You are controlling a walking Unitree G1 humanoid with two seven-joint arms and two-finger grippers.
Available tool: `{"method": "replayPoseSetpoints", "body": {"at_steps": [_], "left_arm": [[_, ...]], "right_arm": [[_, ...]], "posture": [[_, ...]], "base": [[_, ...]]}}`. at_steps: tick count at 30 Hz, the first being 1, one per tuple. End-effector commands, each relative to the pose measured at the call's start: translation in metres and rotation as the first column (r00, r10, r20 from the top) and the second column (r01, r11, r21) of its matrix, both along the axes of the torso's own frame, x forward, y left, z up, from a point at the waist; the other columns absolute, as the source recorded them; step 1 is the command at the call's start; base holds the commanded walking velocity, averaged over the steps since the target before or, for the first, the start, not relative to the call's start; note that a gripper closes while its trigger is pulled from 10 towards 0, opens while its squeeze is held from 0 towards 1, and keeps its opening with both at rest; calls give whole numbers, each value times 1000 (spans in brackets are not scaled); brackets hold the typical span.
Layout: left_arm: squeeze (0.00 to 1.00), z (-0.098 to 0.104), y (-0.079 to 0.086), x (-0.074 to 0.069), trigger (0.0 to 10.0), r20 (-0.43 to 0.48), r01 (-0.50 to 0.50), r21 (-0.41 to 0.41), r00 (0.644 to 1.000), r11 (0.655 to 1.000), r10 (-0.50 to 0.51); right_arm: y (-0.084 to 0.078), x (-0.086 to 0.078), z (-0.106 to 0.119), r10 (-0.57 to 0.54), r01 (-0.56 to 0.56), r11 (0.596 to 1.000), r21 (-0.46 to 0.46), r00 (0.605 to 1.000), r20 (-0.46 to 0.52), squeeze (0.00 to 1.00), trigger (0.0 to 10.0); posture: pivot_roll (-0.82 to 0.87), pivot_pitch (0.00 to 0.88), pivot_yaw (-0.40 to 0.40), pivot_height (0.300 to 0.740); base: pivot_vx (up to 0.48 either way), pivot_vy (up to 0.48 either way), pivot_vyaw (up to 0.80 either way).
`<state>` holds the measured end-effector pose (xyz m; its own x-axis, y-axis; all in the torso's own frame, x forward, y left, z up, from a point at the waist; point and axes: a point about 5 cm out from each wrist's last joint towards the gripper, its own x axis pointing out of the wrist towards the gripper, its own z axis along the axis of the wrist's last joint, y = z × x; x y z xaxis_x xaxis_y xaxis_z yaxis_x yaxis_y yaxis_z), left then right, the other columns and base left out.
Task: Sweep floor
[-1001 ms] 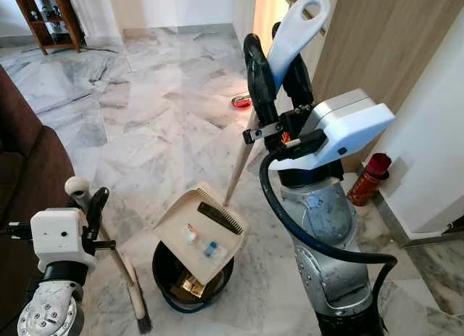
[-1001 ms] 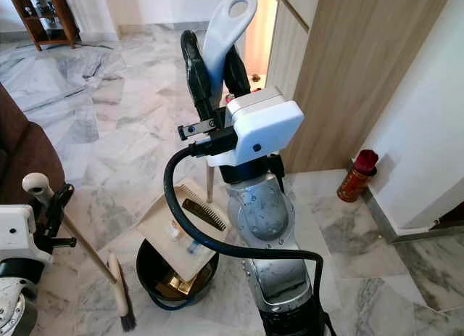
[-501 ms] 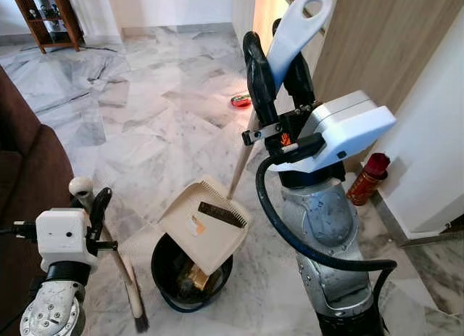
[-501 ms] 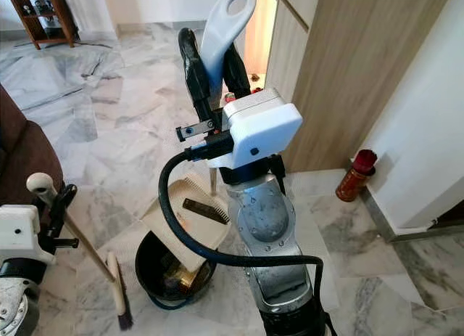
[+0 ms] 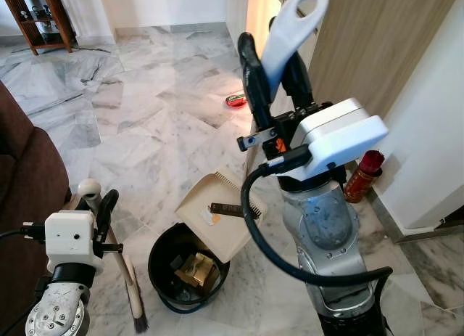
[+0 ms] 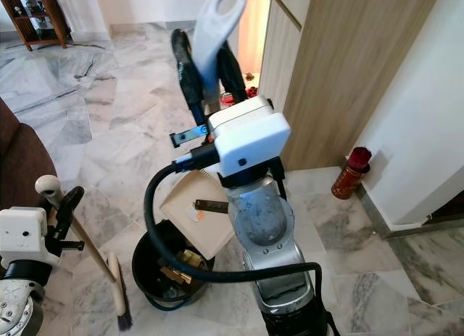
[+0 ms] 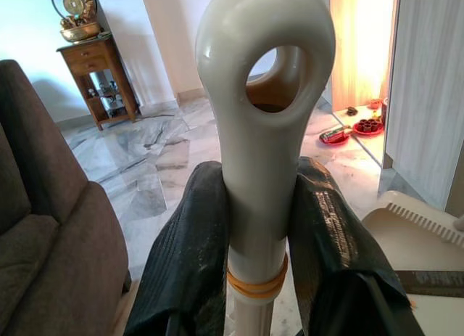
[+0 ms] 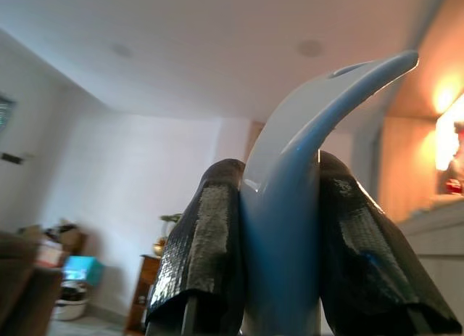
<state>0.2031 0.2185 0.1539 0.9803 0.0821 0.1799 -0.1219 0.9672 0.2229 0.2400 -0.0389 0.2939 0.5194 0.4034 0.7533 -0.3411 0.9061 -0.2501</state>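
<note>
Our right end effector (image 5: 279, 75) clamped the dustpan (image 5: 217, 214) handle, left end effector (image 7: 257, 242) clamped the broom (image 5: 130, 292); tilting wide risked spilling debris beside the bin (image 5: 161, 278).

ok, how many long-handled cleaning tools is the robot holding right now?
2. The broom is in the left gripper, bristles on the floor beside the black bin. The dustpan is tilted over that bin, its handle in the right gripper.
</note>
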Motion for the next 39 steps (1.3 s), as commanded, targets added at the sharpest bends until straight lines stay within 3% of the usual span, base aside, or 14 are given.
{"method": "replayPoseSetpoints", "body": {"at_steps": [1,8,33,36,37,38,39], "left_arm": [[0,4,1,0,10000,26,5,50,1000,999,-7],[0,4,1,1,10000,27,5,49,1000,999,-6],[0,3,-1,2,10000,29,12,58,999,998,-13],[0,3,-1,2,10000,29,13,58,999,998,-15],[0,3,-2,2,10000,29,15,58,999,998,-17],[0,3,-2,2,10000,29,15,58,999,998,-17],[0,2,-2,2,10000,28,17,58,999,998,-19]], "right_arm": [[4,-20,16,81,-83,997,9,989,123,0,10000],[14,-26,14,154,-148,988,-54,980,129,0,10000],[16,-29,13,159,-149,986,-78,977,145,0,10000],[12,-26,14,113,-104,992,-67,983,144,0,10000],[2,-17,16,-7,16,998,-53,989,149,0,10000],[2,-17,16,-7,16,998,-53,989,149,0,10000],[-15,-9,19,-142,146,989,-17,977,158,0,10000]], "posture": [[55,109,-25,740],[57,108,-26,740],[60,109,-29,740],[60,109,-29,740],[60,109,-29,740],[60,109,-29,740],[53,108,-25,740]], "base": [[0,0,0],[0,0,0],[0,0,0],[0,0,0],[0,0,0],[0,0,0],[0,0,0]]}}
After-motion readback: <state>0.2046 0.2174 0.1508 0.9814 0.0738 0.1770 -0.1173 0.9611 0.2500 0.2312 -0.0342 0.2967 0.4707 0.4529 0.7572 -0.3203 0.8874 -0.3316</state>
